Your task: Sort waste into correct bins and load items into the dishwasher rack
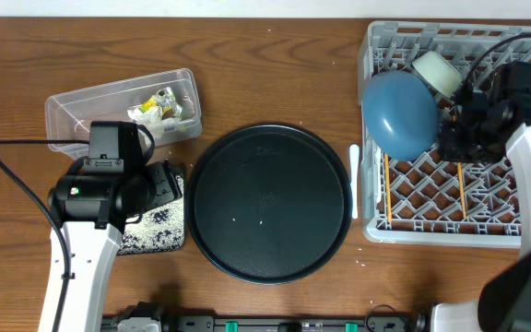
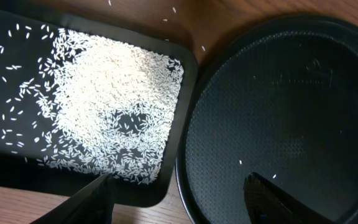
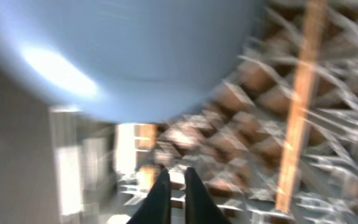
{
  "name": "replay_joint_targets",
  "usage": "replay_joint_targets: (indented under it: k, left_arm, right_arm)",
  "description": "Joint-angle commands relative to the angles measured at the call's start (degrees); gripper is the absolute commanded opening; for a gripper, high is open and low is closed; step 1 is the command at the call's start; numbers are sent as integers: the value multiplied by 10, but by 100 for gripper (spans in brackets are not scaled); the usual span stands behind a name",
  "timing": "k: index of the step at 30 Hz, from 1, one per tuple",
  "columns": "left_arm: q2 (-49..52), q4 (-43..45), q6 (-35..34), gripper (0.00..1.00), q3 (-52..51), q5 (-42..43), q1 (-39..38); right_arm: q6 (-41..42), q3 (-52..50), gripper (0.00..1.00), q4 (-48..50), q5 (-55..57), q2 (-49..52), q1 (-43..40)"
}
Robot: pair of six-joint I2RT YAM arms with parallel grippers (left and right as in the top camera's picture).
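White spoon (image 1: 355,182), long axis running top to bottom, in the gap between round tray (image 1: 275,207) and rack (image 1: 372,226) at centre right; right gripper (image 3: 173,186) (fingers pinched together, empty) is nearer, left gripper (image 2: 176,179) spread wide over the rice tray (image 2: 11,171), lower left.

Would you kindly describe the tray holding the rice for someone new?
Start at the big round black tray mid-table. Beside it, on the left arm's side, lies a flat black rectangular tray. Unlike the clear tub nearby, it is shallow, dark and strewn with white rice grains.
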Motion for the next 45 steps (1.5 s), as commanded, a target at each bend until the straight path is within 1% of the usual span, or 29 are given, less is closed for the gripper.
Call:
replay_joint_targets:
  k: [1, 5, 6, 8, 10, 14, 19, 22, 25, 31, 33, 42, 45]
  left_arm:
    - [1, 0, -9, 68, 10, -1, 3]
    - [4, 0, -10, 68, 10, -1, 3]
    - [5, -1, -10, 68, 10, -1, 3]
    - [6, -4, -10, 68, 10, -1, 3]
    - [7, -7, -10, 68, 10, -1, 3]
    - [7, -7, -10, 68, 10, -1, 3]
    - [7, -7, -10, 68, 10, -1, 3]
    - [7, -7, -10, 68, 10, -1, 3]
    - [7, -7, -10, 68, 10, -1, 3]
    - [7, -7, -10, 68, 10, -1, 3]
    - [7, -7, -10, 68, 10, -1, 3]
    - [7, -7, -10, 68, 10, -1, 3]
    - [7, -7, -10, 68, 10, -1, 3]
  right_arm:
    - [-3, 14, 2, -6, -105, -28, 60]
    - [-3, 3, 2, -2, -102, -23, 139]
    - [-1, 0, 2, 0, -94, -20, 154]
    - [30, -7, 1, 5, -49, -12, 185]
    - [57, -15, 1, 13, -10, -2, 209]
    - [62, -35, 1, 31, 3, 21, 236]
    - [77, -52, 1, 40, 42, 48, 238]
    - [77, -68, 1, 46, 92, 59, 238]
    - [104, -90, 1, 50, 166, 61, 235]
    - [163, -93, 1, 42, 312, 61, 218]
    - [170, -93, 1, 42, 340, 61, 210]
    - [170, -92, 1, 54, 353, 61, 163]
    - [166, -92, 1, 54, 325, 61, 163]
